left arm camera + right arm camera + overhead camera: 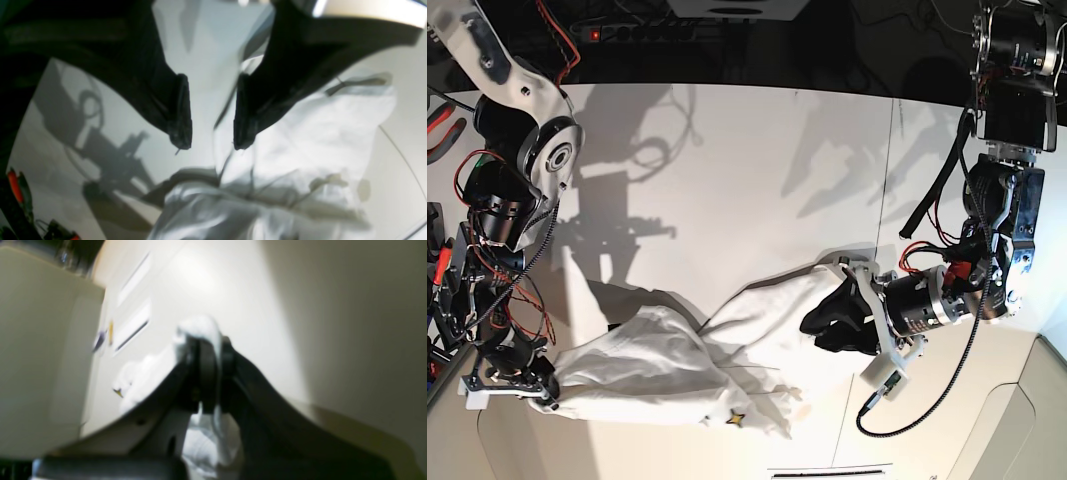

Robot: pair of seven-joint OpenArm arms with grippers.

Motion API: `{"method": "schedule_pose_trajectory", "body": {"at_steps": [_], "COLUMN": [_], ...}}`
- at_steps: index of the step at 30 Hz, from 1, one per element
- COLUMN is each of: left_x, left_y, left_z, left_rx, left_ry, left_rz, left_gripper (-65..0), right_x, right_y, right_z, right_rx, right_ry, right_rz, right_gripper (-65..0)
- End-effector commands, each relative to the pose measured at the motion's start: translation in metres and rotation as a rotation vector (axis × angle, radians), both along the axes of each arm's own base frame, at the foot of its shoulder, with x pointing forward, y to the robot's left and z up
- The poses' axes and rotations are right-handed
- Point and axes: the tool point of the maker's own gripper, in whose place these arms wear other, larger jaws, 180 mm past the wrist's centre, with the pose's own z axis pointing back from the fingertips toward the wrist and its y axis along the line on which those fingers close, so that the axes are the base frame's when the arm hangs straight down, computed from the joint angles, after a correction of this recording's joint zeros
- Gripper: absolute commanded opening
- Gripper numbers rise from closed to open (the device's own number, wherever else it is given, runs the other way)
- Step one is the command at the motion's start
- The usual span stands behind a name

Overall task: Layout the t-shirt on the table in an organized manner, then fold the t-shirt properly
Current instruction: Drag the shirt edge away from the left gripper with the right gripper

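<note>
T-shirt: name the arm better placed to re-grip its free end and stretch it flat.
Left. The left gripper hangs open directly over the t-shirt, holding nothing. The right gripper is shut on cloth at the other end.

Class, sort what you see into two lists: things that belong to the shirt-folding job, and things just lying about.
Belongs to the job:
t-shirt
table
left pincer, open above the shirt
right pincer, shut on the t-shirt

Just lying about:
power strip
red-handled pliers

Overhead base view, two close wrist views — shared t-shirt (pixel 677 350).
</note>
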Motion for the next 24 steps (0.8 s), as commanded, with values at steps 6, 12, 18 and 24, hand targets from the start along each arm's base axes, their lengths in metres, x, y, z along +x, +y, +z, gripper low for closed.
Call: {"method": "schedule_pose_trajectory", "body": {"at_steps": [6, 12, 18, 24], "left_x": [0.019, 0.019, 0.018, 0.019], "left_y": [-0.001, -0.001, -0.001, -0.001], "left_z": [0.021, 0.021, 0.02, 0.02], "left_rx": [-0.051, -0.052, -0.052, -0.05], "left_ry": [-0.046, -0.045, -0.045, -0.045], "left_rz": [0.01, 0.01, 0.01, 0.01], "left_gripper": [-40.1, -40.1, -40.1, -40.1], "right_x": [0.003, -0.003, 0.005, 0.028], "right_y": [-0.037, -0.06, -0.061, -0.018], "right_z": [0.009, 0.0, 0.012, 0.054], "right_rx": [0.014, -0.017, -0.059, -0.105], "right_ry": [0.026, 0.085, 0.062, -0.152], "right_rz": [-0.181, -0.311, -0.334, -0.057], "right_gripper": [-65.0, -65.0, -65.0, -49.3]}}
